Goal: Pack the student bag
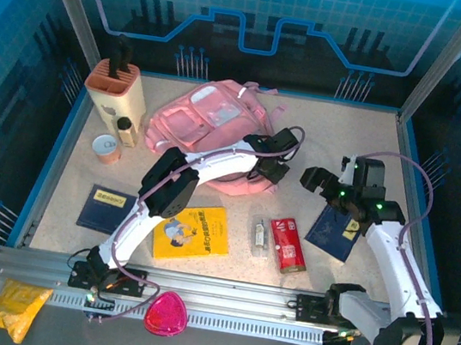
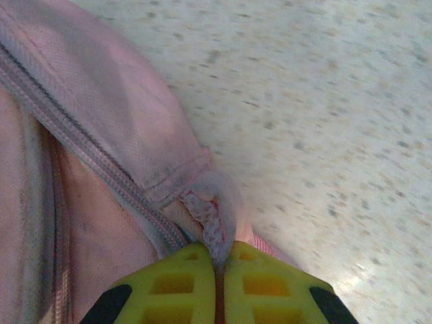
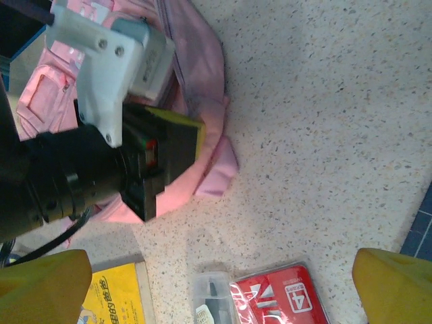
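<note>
The student bag point(image 1: 208, 117), soft and pink, lies at the back middle of the table. My left gripper point(image 1: 271, 166) is at the bag's near right edge. In the left wrist view its yellow fingertips point(image 2: 192, 270) are shut on a fold of the bag's fabric point(image 2: 214, 216) beside the zipper point(image 2: 94, 158). My right gripper point(image 1: 326, 185) hovers to the right of the bag, open with nothing between its fingers. In its own view its yellow fingers point(image 3: 44, 283) stand wide apart above a red pack point(image 3: 280, 300), with the bag point(image 3: 202, 74) and the left arm's wrist point(image 3: 101, 155) beyond.
A yellow book point(image 1: 191, 232), blue notebook point(image 1: 106, 209), clear case point(image 1: 261, 236), red pack point(image 1: 287, 243) and dark blue booklet point(image 1: 332, 233) lie along the front. A beige holder point(image 1: 117, 90) and a small round tub point(image 1: 106, 148) stand at the left. A pink pouch point(image 1: 166, 315) and yellow packet point(image 1: 11, 306) rest near the rail.
</note>
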